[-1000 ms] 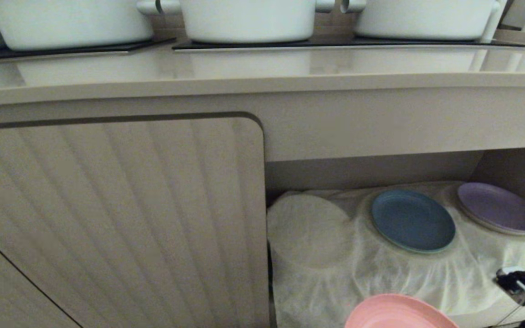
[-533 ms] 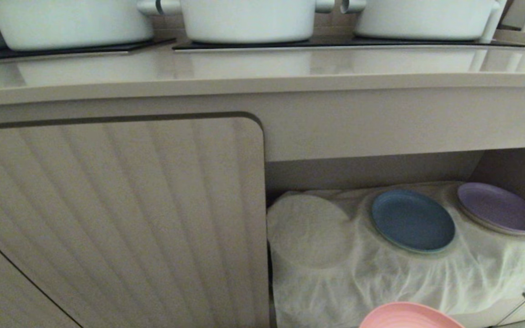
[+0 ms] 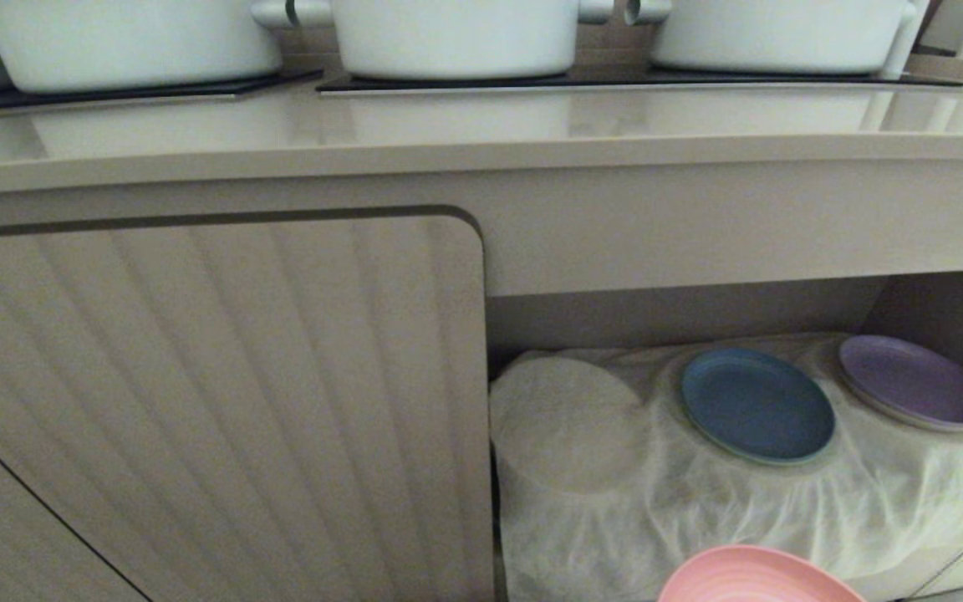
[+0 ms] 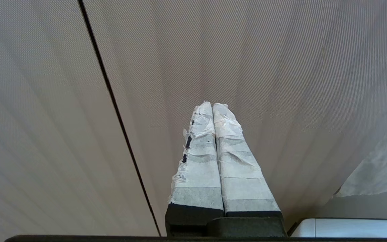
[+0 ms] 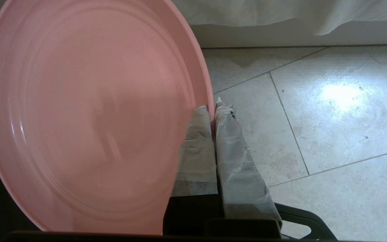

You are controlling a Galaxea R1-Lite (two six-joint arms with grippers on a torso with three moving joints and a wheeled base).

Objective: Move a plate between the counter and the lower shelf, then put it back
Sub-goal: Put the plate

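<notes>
The right pincer (image 5: pixel 212 107) is pressed tight on the rim of the pink plate (image 5: pixel 89 114), one taped finger (image 5: pixel 197 151) lying inside the dish and the other against its outer edge. The plate is held in the air beside the pincer, its ringed face turned toward the wrist camera. Just past the fingertips lies a pale tiled floor (image 5: pixel 314 127), and farther off from the pincer the hem of a white cloth (image 5: pixel 281 13) hangs over the beige front of the lower shelf (image 5: pixel 264 35).

In the head view only the upper arc of the plate (image 3: pixel 757 577) shows, in front of and below the shelf recess and apart from the cloth (image 3: pixel 699 510). Deeper in, beyond the plate, a blue plate (image 3: pixel 757 405) and a purple plate (image 3: pixel 914 381) rest tilted on cloth-covered mounds, with a third bare mound (image 3: pixel 569 418) beside them. A ribbed cabinet door (image 3: pixel 214 401) closes the space next to the recess. Farthest and highest is the counter (image 3: pixel 481 134), carrying white pots (image 3: pixel 456 33) on black hob panels (image 3: pixel 632 79).

The left pincer (image 4: pixel 212 105) is parked with its taped fingers pressed together on nothing, pointing at the ribbed door (image 4: pixel 281 67).
</notes>
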